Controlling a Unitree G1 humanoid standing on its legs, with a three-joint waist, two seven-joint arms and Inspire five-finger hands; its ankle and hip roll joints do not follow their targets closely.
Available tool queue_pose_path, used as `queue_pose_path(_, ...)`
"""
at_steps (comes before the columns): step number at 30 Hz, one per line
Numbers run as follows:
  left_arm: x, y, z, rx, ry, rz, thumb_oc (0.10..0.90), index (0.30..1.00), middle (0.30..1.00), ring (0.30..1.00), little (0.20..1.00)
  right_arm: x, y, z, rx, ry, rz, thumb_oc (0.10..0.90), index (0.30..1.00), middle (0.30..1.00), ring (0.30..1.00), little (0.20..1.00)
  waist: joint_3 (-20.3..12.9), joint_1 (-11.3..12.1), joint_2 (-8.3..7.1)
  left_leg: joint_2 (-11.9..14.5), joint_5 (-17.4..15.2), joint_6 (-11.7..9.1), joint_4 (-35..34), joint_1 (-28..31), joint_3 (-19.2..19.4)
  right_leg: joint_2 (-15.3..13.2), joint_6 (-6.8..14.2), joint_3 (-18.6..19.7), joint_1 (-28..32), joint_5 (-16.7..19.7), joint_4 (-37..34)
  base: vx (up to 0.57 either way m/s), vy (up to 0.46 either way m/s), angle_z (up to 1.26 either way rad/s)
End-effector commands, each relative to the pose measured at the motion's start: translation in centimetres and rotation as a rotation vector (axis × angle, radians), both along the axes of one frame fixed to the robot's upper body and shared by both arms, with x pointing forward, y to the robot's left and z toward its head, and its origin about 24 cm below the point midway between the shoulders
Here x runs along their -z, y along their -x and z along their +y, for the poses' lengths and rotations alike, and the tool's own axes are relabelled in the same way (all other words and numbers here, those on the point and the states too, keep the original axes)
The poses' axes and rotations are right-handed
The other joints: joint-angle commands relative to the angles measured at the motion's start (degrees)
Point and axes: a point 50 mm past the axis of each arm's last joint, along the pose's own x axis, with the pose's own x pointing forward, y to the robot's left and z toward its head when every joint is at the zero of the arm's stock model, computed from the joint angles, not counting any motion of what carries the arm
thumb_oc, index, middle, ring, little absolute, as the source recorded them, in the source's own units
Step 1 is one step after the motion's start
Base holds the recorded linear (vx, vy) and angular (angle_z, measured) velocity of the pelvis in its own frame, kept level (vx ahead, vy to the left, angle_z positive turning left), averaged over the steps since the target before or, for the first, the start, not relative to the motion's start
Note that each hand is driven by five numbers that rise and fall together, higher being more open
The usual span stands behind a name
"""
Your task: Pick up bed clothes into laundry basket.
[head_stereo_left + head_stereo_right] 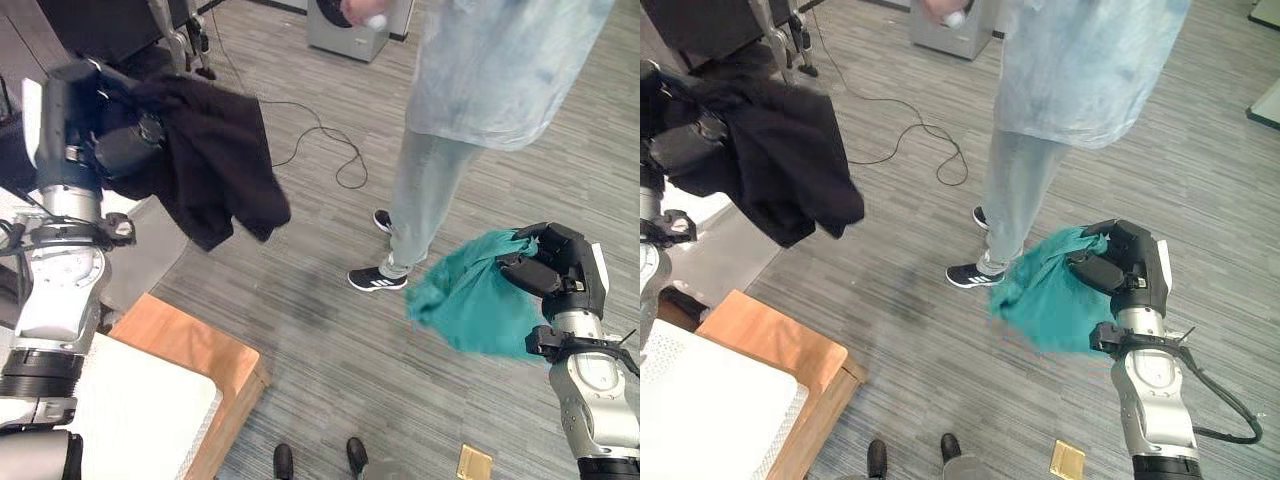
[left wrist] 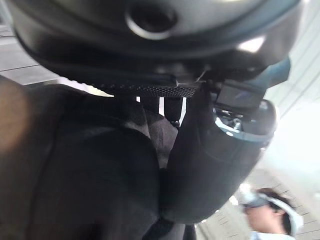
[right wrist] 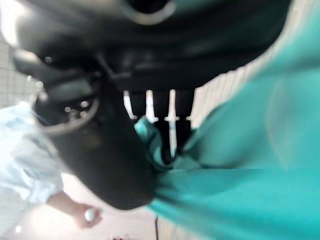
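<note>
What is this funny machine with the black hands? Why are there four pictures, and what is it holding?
It is a robot shaped a bit like a person, with two silver arms and dark hands. Two pictures come from cameras in its head, looking down at the floor, like its two eyes. The other two come from little cameras on its wrists, so close that its own hands look huge.

Its left hand is lifted up, with its fingers curled round a black garment that hangs down from it. Its right hand is squeezing a teal cloth that is bunched up and hangs above the grey wooden floor.

A person in a pale blue coat stands in front of the robot. At the lower left you can see the corner of a wooden stool with a white laundry basket on it.
</note>
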Motion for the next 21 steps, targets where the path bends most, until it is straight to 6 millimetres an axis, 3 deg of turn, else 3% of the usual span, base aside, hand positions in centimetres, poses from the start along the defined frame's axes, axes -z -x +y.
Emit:
queue_pose_path(1, -7.5, 2.6, -0.7, 0.066, -0.033, -0.357, 0.400, 0.300, 0.300, 0.300, 0.300, -7.1, -0.8, -0.2, -0.052, 0.107, -0.309, 0.400, 0.300, 0.300, 0.300, 0.300, -7.42, 3.06, -1.22, 1.18, -3.06, -2.44, 1.09, -4.97, -2.08, -4.40, 0.35, 4.14, -0.10, -1.22, 3.45, -0.17, -0.448, 0.94)
queue_pose_path(3, -7.0, 2.7, -0.6, 0.066, -0.035, -0.341, 0.400, 0.300, 0.300, 0.300, 0.300, -8.0, -1.4, 0.2, -0.089, 0.135, -0.313, 0.400, 0.300, 0.300, 0.300, 0.300, -7.99, 4.86, -2.22, 1.42, -2.53, -4.01, 1.73, -6.77, -4.47, -5.85, 1.09, 4.90, 2.76, -1.39, -0.15, -0.17, -0.398, 1.00)
queue_pose_path(5, -6.7, 3.0, -0.1, 0.043, -0.047, -0.328, 0.400, 0.300, 0.300, 0.300, 0.300, -9.0, -2.1, 1.2, -0.145, 0.143, -0.341, 0.400, 0.300, 0.300, 0.300, 0.300, -8.22, 6.85, -2.85, 1.73, -1.23, -5.41, 1.87, -8.56, -6.40, -5.28, 0.59, 4.45, 5.66, -6.70, -4.06, -0.11, -0.247, 0.94)
queue_pose_path(6, -6.7, 3.1, 0.0, 0.039, -0.046, -0.328, 0.400, 0.300, 0.300, 0.300, 0.300, -9.0, -2.2, 1.3, -0.147, 0.143, -0.341, 0.400, 0.300, 0.300, 0.300, 0.300, -8.36, 6.37, -2.83, 1.64, -1.17, -5.45, 1.87, -8.73, -6.68, -5.37, 0.56, 4.15, 5.72, -6.70, -4.27, -0.20, -0.277, 0.68)
queue_pose_path(7, -6.0, 3.6, 1.1, 0.004, -0.038, -0.311, 0.400, 0.300, 0.300, 0.300, 0.300, -9.6, -2.9, 2.8, -0.214, 0.143, -0.362, 0.400, 0.300, 0.300, 0.300, 0.300, -8.06, 8.76, -2.86, 3.28, 1.64, -6.68, 1.15, -10.31, -7.48, -4.18, -0.56, 2.50, 6.05, -8.93, -5.96, -0.13, -0.226, 0.93)
queue_pose_path(8, -5.9, 3.7, 1.2, 0.000, -0.037, -0.311, 0.400, 0.300, 0.300, 0.300, 0.300, -9.6, -3.0, 2.8, -0.218, 0.145, -0.361, 0.400, 0.300, 0.300, 0.300, 0.300, -8.27, 8.31, -2.89, 3.23, 1.32, -6.69, 0.71, -9.97, -7.55, -4.30, -0.75, 2.16, 6.28, -9.41, -5.97, -0.34, -0.500, 0.94)
queue_pose_path(9, -4.8, 4.1, 1.8, -0.019, -0.020, -0.283, 0.400, 0.300, 0.300, 0.300, 0.300, -10.6, -3.8, 4.1, -0.280, 0.179, -0.373, 0.400, 0.300, 0.300, 0.300, 0.300, -7.19, 9.85, -2.64, 4.57, 4.57, -8.04, -1.06, -11.88, -8.74, -1.57, -2.37, 1.57, 6.36, -10.43, -6.60, -0.17, -0.289, 0.78)
queue_pose_path(10, -4.8, 4.2, 1.9, -0.022, -0.019, -0.284, 0.400, 0.300, 0.300, 0.300, 0.300, -10.6, -3.9, 4.2, -0.284, 0.180, -0.374, 0.400, 0.300, 0.300, 0.300, 0.300, -7.14, 9.46, -2.45, 4.67, 4.67, -8.16, -1.12, -11.95, -8.99, -1.42, -2.47, 1.35, 6.33, -10.44, -6.52, -0.52, -0.474, 0.96)
queue_pose_path(12, -4.6, 4.8, 2.1, -0.036, -0.011, -0.292, 0.400, 0.300, 0.300, 0.300, 0.300, -12.0, -4.3, 5.2, -0.330, 0.237, -0.388, 0.400, 0.300, 0.300, 0.300, 0.300, -5.16, 8.80, -3.93, 3.71, 0.50, -5.71, 2.90, -13.85, -2.18, -1.01, -3.27, -1.62, 4.91, -8.65, -6.81, -0.46, -0.285, 1.25)
queue_pose_path(13, -4.6, 4.8, 2.1, -0.036, -0.010, -0.292, 0.400, 0.300, 0.300, 0.300, 0.300, -12.0, -4.3, 5.2, -0.331, 0.237, -0.387, 0.400, 0.300, 0.300, 0.300, 0.300, -5.33, 8.73, -4.00, 3.58, -0.17, -5.68, 3.17, -13.86, -2.15, -1.17, -3.30, -1.67, 5.08, -8.93, -6.94, -0.43, -0.253, 1.74)
queue_pose_path(14, -4.0, 5.1, 1.7, -0.019, -0.029, -0.280, 0.400, 0.300, 0.300, 0.300, 0.300, -11.6, -4.2, 5.3, -0.343, 0.235, -0.368, 0.400, 0.300, 0.300, 0.300, 0.300, -5.44, 8.46, -5.47, 1.70, -4.18, -5.21, 12.18, -11.77, -0.51, -2.62, -3.54, -4.15, 3.91, -5.68, -9.84, -0.33, -0.229, 1.49)
queue_pose_path(15, -3.9, 5.2, 1.6, -0.013, -0.027, -0.283, 0.400, 0.300, 0.300, 0.300, 0.300, -11.5, -4.0, 5.2, -0.343, 0.226, -0.371, 0.400, 0.300, 0.300, 0.300, 0.300, -5.92, 7.76, -6.05, 1.11, -7.12, -4.83, 15.47, -10.33, 1.28, -3.64, -3.53, -5.71, 4.22, -5.11, -11.58, -0.38, -0.226, 0.97)
queue_pose_path(16, -3.9, 5.2, 1.6, -0.013, -0.027, -0.283, 0.400, 0.300, 0.300, 0.300, 0.300, -11.5, -4.0, 5.2, -0.342, 0.226, -0.372, 0.400, 0.300, 0.300, 0.300, 0.300, -5.92, 7.71, -6.04, 1.08, -7.03, -4.81, 15.76, -10.62, 1.20, -3.67, -3.48, -5.79, 4.24, -4.78, -11.85, -0.22, -0.143, 0.66)
queue_pose_path(17, -4.1, 5.3, 1.4, -0.007, -0.040, -0.290, 0.400, 0.300, 0.300, 0.300, 0.300, -11.0, -3.3, 3.8, -0.289, 0.198, -0.369, 0.400, 0.300, 0.300, 0.300, 0.300, -7.51, 6.46, -6.03, 1.20, -8.85, -4.44, 17.34, -7.96, 5.00, -4.21, -3.15, -8.87, 4.11, -4.01, -13.75, -0.20, -0.083, 1.10)
queue_pose_path(18, -4.4, 5.3, 1.4, -0.009, -0.054, -0.297, 0.400, 0.300, 0.300, 0.300, 0.300, -10.8, -2.9, 3.0, -0.255, 0.186, -0.368, 0.400, 0.300, 0.300, 0.300, 0.300, -8.08, 5.86, -5.52, 1.14, -9.89, -4.43, 15.83, -6.45, 6.14, -4.07, -2.95, -10.27, 4.26, -4.08, -14.23, -0.27, -0.040, 1.71)
queue_pose_path(19, -5.3, 5.6, 1.1, -0.015, -0.107, -0.316, 0.400, 0.300, 0.300, 0.300, 0.300, -10.6, -1.2, 0.7, -0.147, 0.185, -0.376, 0.400, 0.300, 0.300, 0.300, 0.300, -9.69, 3.51, -3.50, 1.34, -10.82, -3.66, 8.92, -2.56, 9.90, -3.47, -2.34, -13.66, 4.22, -4.39, -14.67, -0.15, 0.074, 1.60)
queue_pose_path(20, -5.2, 5.5, 0.9, -0.015, -0.123, -0.312, 0.400, 0.300, 0.300, 0.300, 0.300, -10.4, -0.5, 0.0, -0.110, 0.179, -0.383, 0.400, 0.300, 0.300, 0.300, 0.300, -10.22, 2.80, -2.42, 1.40, -10.04, -3.53, 5.13, -1.75, 11.07, -3.24, -2.07, -15.39, 4.42, -4.50, -14.90, -0.10, 0.081, 1.36)
queue_pose_path(21, -5.2, 5.4, 0.9, -0.012, -0.123, -0.311, 0.400, 0.300, 0.300, 0.300, 0.300, -10.3, -0.3, -0.1, -0.106, 0.180, -0.382, 0.400, 0.300, 0.300, 0.300, 0.300, -10.38, 2.78, -2.36, 1.38, -9.66, -3.51, 4.36, -1.47, 10.86, -3.23, -2.05, -15.66, 4.46, -4.51, -14.94, -0.05, 0.096, 1.14)
